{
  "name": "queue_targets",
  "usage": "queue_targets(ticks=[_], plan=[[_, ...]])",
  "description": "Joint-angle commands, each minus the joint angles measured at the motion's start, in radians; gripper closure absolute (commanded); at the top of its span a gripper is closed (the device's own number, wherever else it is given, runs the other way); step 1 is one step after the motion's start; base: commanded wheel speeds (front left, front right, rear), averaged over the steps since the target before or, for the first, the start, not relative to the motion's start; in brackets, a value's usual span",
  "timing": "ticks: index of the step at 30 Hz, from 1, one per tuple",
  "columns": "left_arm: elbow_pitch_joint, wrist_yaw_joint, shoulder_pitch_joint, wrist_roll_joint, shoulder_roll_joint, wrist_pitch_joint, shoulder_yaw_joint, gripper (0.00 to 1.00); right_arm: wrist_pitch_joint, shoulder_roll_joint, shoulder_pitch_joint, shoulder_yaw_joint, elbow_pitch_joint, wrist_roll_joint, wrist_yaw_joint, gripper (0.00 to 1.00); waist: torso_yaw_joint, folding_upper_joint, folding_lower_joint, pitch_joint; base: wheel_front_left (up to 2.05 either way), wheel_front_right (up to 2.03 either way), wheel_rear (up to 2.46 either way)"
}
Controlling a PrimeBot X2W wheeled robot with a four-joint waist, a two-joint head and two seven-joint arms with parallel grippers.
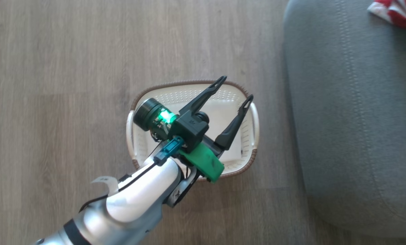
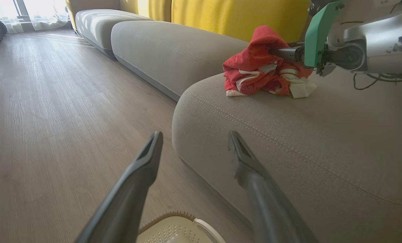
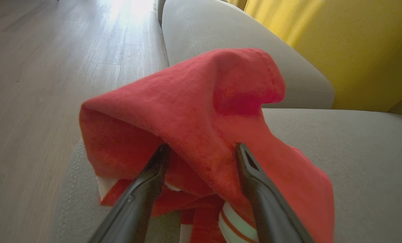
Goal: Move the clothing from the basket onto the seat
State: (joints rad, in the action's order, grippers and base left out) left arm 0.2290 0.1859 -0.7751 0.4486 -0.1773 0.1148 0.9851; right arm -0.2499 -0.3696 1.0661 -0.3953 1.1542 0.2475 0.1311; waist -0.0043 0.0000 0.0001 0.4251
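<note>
Two long dark fingers of the left gripper stand spread wide apart, holding nothing, poised above the basket, whose pale perforated walls and bare white bottom show between and around them. The basket sits on a floor of grey-brown wood-look planks, just left of the seat, a big grey fabric cushion with rounded edges and a line of pale stitching running along its near border. The clothing lies on the seat's far right part as a crumpled red heap with white stripes and white trim, well apart from the basket. At that heap is the right gripper: its fingers are parted widely, and a fold of red cloth drapes over and between their tips, so the jaws are not clamped on it; whether the fabric rests on a finger or merely hangs in front of it I cannot tell. Behind the seat rise bright yellow back cushions. Further grey seat cushions continue in a row toward the far left of the room, where daylight from a window with thin pale curtains falls across the planks. The left forearm's white and silver shell fills the near left of the head view, with a green light glowing at the wrist.
</note>
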Motion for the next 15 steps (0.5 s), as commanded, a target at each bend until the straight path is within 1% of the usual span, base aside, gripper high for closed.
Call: queue_targets(ticks=[1,3,8,15], plan=[[-0.027,0.008,0.006,0.01,-0.024,0.001,-0.029,0.0,-0.009,0.001,-0.018,0.02,-0.022,0.0,0.0,0.0,-0.025,0.0,-0.0001,-0.024,0.0,0.0,0.0],[-0.023,0.011,0.017,0.019,-0.031,0.001,-0.033,0.0,-0.011,0.014,-0.033,0.048,-0.026,-0.015,0.0,0.0,-0.045,0.0,-0.0001,-0.042,0.0,0.0,0.0],[-0.011,0.017,0.045,0.044,-0.049,0.01,-0.049,0.0,-0.011,0.046,-0.098,0.141,-0.084,-0.086,0.0,0.0,-0.09,0.0,-0.0001,-0.093,0.0,0.0,0.0],[0.026,0.032,0.104,0.087,-0.065,0.041,-0.076,0.0,-0.012,0.053,-0.176,0.28,-0.175,-0.207,0.0,0.0,-0.121,0.0,-0.0001,-0.183,0.0,0.0,0.0]])
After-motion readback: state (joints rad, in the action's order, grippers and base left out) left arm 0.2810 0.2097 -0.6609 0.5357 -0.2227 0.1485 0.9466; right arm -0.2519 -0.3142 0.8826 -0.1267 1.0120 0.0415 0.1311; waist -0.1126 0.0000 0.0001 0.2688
